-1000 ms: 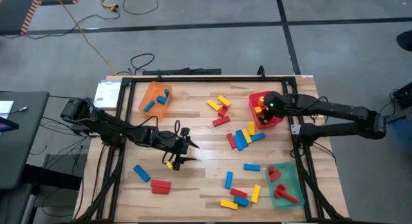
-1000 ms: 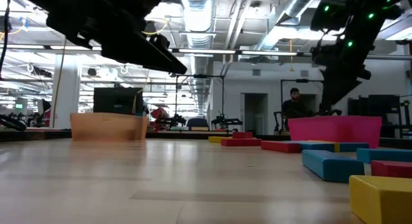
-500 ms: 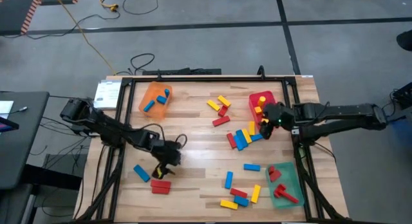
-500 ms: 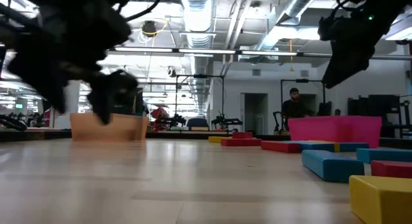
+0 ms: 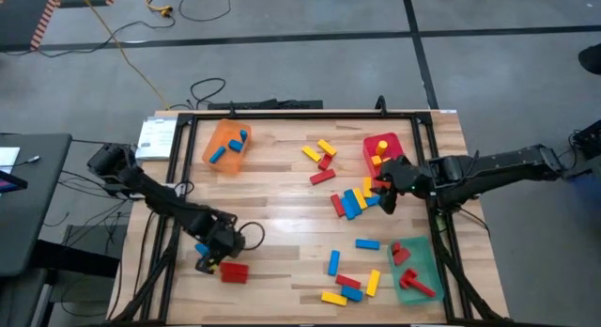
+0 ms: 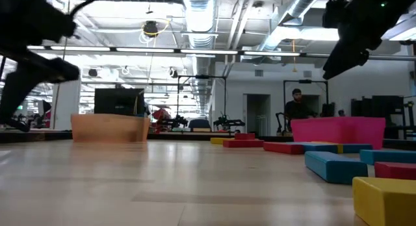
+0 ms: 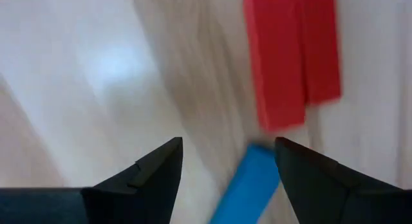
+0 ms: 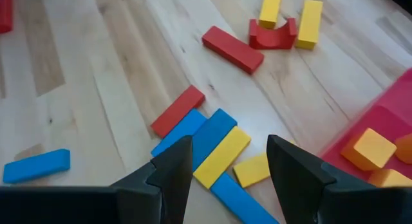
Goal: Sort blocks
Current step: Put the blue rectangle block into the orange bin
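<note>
Red, yellow and blue blocks lie scattered on the wooden table. My left gripper (image 5: 208, 259) is open near the table's near-left corner, over a blue block (image 7: 252, 184) whose end shows between its fingers. Two red blocks lie just to the right of it (image 5: 234, 271). My right gripper (image 5: 383, 193) is open and hovers over a cluster of blue, yellow and red blocks (image 8: 207, 135) (image 5: 352, 201), beside the red tray (image 5: 394, 175). Its open fingers also show in the right wrist view (image 8: 228, 141).
An orange tray (image 5: 225, 144) with three blue blocks sits far left. The red tray (image 8: 386, 127) holds yellow blocks, and a green tray (image 5: 413, 268) near right holds red ones. More blocks lie at far centre (image 5: 321, 160) and near centre (image 5: 347, 282). A black frame rims the table.
My left gripper has swept from the table's centre toward the near-left corner, down over the blue and red blocks there. My right gripper has left the red tray and moved toward the near and left, over the block cluster.
</note>
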Controlling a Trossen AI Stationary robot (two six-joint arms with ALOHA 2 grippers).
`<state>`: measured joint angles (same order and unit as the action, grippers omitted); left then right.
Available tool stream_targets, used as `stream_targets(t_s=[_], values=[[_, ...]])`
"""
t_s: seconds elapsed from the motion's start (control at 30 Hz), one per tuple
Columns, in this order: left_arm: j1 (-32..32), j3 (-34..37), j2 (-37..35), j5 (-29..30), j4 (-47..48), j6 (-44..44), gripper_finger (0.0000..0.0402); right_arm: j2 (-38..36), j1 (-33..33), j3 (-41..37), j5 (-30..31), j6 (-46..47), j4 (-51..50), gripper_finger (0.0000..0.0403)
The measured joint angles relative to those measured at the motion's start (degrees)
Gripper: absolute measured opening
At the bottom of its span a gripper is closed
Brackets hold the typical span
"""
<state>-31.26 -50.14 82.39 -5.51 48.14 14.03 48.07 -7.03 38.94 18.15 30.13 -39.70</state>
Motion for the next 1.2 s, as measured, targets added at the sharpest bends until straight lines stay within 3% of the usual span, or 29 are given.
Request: stream_targets(t_s=[0.17, 0.4, 0.73, 1.03, 1.2], values=[[-5.1, -0.1, 0.0, 0.5, 5.4, 7.4, 0.0240, 0.0, -2.3, 0.0, 0.0, 0.2, 0.7, 0.0211], [-10.7, -0.1, 0.0, 2.0, 5.3, 13.8, 0.0240, 0.0, -3.9, 0.0, 0.4, 0.0, 1.9, 0.0211], [-16.9, -0.1, 0.1, 10.1, 8.6, 14.3, 0.0240, 0.0, -3.9, 0.0, 0.4, -0.2, 2.6, 0.0211], [-18.6, 5.1, 0.2, 10.5, 3.9, 15.5, 0.0240, 0.0, -4.5, 0.0, 0.4, -0.2, 2.9, 0.0211], [-18.5, 5.4, 0.2, 13.8, 2.7, 15.3, 0.0240, 0.0, -6.3, 0.0, 0.4, -0.1, 2.9, 0.0211]])
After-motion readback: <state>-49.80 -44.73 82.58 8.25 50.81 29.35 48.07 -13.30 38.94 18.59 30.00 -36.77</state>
